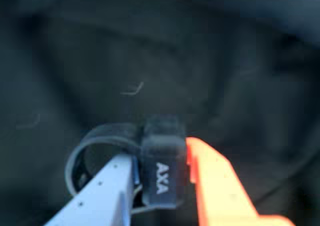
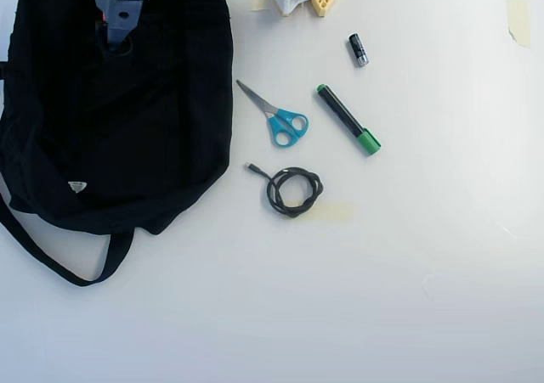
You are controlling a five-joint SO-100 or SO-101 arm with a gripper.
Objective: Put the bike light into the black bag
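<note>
small black bike light point(image 1: 161, 166), white "AXA" print, curled loop strap | clamped in white-and-orange two-finger gripper point(image 1: 162, 178) | over large black soft fabric bag point(image 2: 127, 120), far left of table

Bike light point(image 1: 160, 168) lens hidden between tool point(image 1: 162, 178) fingers; bag point(image 1: 150, 50) fabric blurred, arm cut off overhead.

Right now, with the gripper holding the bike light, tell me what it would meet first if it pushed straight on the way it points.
Most likely the black bag's dark fabric. In the wrist view the gripper, shut on the bike light, faces nothing but that cloth, though how far off it lies is unclear. The overhead view shows the arm over the bag.
</note>
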